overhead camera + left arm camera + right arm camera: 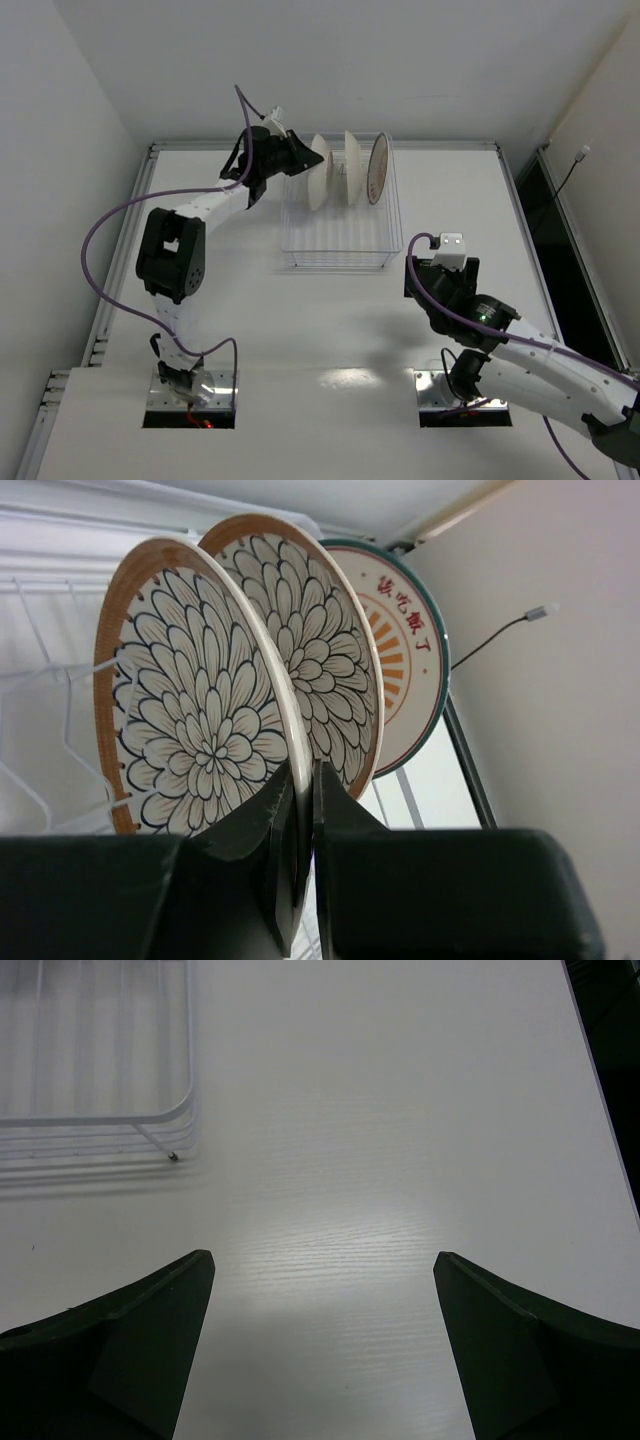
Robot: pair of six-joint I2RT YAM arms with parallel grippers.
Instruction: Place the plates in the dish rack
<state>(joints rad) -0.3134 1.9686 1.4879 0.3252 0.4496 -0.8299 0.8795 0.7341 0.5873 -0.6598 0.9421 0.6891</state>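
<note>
Item 1. My left gripper (pixel 302 780): lower centre of the left wrist view. The jaws are pinched almost together on the lower rim of the nearest plate (pixel 200 700).

Item 2. Nearest plate: upright, left of centre in that view. Brown-orange rim, dark petal pattern on white.

Item 3. Middle plate (pixel 325 640): same pattern, upright, just behind the nearest and partly covered by it.

Item 4. Far plate (pixel 405 670): upright, right of centre. Green-edged rim, orange radial stripes, red characters.

Item 5. Dish rack (pixel 340 240): white wire, upper centre of the top view. All three plates stand on edge in its upper end.

Item 6. My right gripper (pixel 325 1260): bottom of the right wrist view. The jaws are spread wide and hold nothing, above the white table (pixel 400 1110). A rack corner shows at upper left.
</note>
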